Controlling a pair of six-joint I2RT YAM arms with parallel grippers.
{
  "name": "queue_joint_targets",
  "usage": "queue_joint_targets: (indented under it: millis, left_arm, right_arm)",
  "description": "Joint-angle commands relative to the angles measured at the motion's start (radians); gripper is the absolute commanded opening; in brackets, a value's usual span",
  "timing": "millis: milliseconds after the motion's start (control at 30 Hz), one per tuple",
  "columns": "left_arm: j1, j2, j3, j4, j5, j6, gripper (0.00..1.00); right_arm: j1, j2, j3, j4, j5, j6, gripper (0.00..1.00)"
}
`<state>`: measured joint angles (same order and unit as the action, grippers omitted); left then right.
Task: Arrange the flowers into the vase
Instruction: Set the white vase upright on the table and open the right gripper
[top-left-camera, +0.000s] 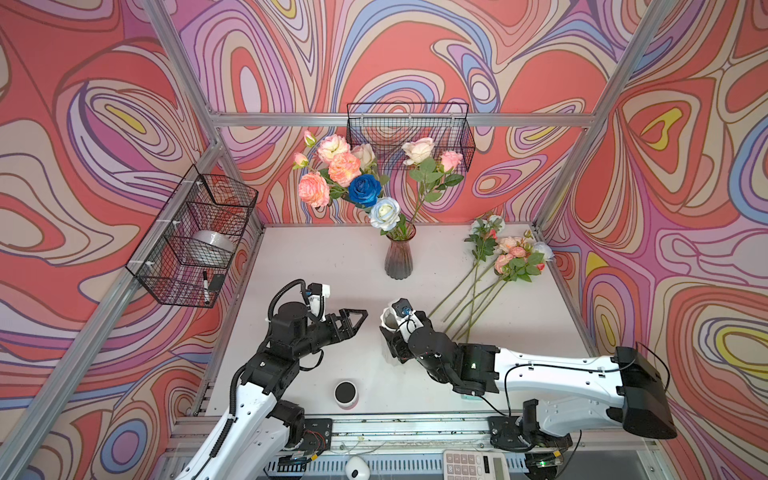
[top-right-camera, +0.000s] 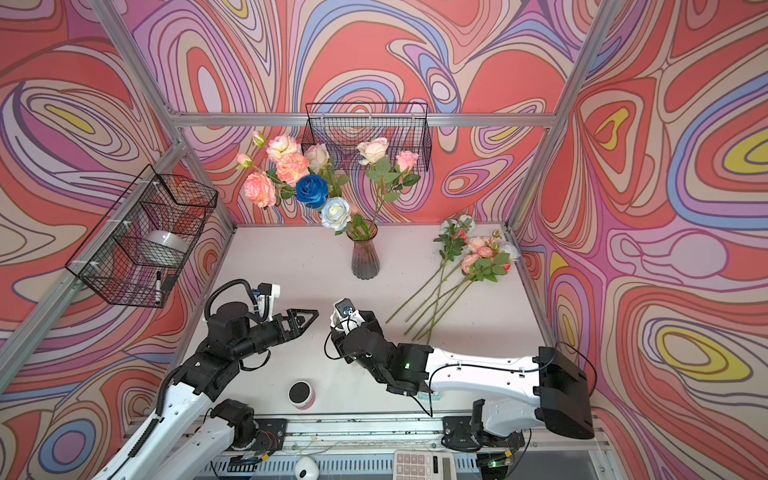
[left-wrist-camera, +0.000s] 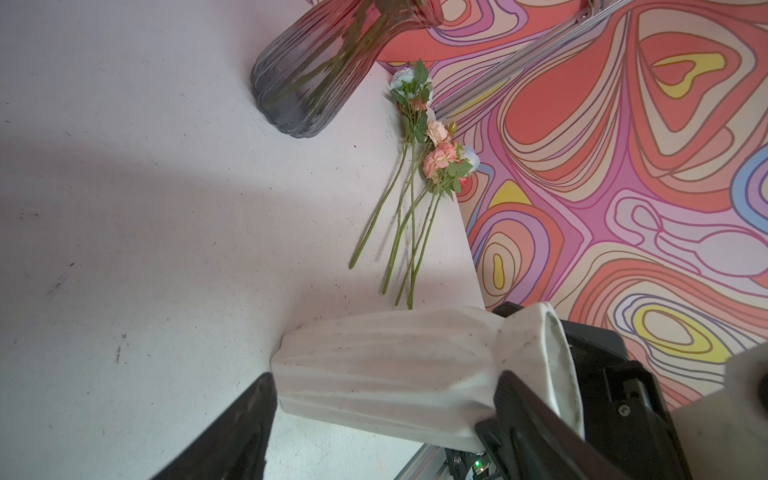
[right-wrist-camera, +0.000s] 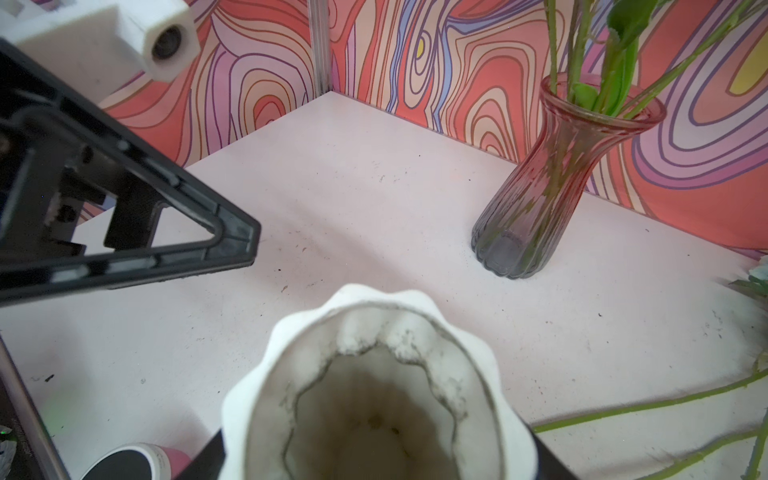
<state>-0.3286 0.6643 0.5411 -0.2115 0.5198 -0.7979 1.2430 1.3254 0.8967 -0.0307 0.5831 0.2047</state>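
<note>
At 12 o'clock on the worktop (top-left-camera: 307, 266), near the back wall, a glass vase (top-left-camera: 399, 259) is stood upright. A bunch of flowers (top-left-camera: 365, 189) is held in it: pink, peach and cream heads, one dark blue and one pale blue, fanned out above the rim. Loose stems (top-left-camera: 509, 259) are laid flat at 2 o'clock, well apart from the glass vase. Their heads are turned toward the back right corner and their cut ends pointed toward 7 o'clock.

Near the middle of the worktop a white vase (top-left-camera: 387, 323) is stood, its inside shown stained grey in the right wrist view. The right end effector (top-left-camera: 392, 334) is set around it from 4 o'clock, and a dark finger (right-wrist-camera: 210, 463) is seen at each side of the body. The fingers are pressed on it.

The left end effector (top-left-camera: 360, 316) is held at 9 o'clock of the white vase, just beside it and not touching, with its fingers (left-wrist-camera: 232, 432) spread wide apart.

At 6 o'clock, by the front edge, a black-topped tub (top-left-camera: 346, 392) is placed. A wire basket (top-left-camera: 409, 133) is hung at 12 o'clock on the back wall, and a second basket (top-left-camera: 195, 237) at 9 o'clock on the left wall.
</note>
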Motion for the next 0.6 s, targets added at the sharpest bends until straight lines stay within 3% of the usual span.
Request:
queue_joint_targets:
  millis: [0, 267, 300, 367, 400, 567]
  left_arm:
    - [-0.006, -0.004, -0.011, 0.036, 0.01, -0.016, 0.84]
    - [-0.006, 0.003, -0.011, 0.041, 0.012, -0.02, 0.84]
    - [-0.006, 0.004, -0.011, 0.04, 0.012, -0.018, 0.84]
    - [-0.006, 0.003, -0.012, 0.039, 0.016, -0.018, 0.84]
    - [-0.006, 0.003, -0.013, 0.04, 0.016, -0.018, 0.84]
    - [-0.006, 0.006, -0.012, 0.044, 0.011, -0.02, 0.85]
  right_arm:
    - [-0.036, 0.003, 0.014, 0.13, 0.021, -0.057, 0.38]
    - [-0.165, 0.042, 0.038, 0.146, -0.078, -0.041, 0.41]
    - [-0.167, 0.047, 0.041, 0.14, -0.082, -0.038, 0.47]
    - [-0.168, 0.057, 0.051, 0.109, -0.093, -0.017, 0.74]
    - [-0.168, 0.054, 0.053, 0.097, -0.092, -0.004, 0.81]
    - [-0.167, -0.007, 0.041, 0.043, -0.104, 0.043, 0.92]
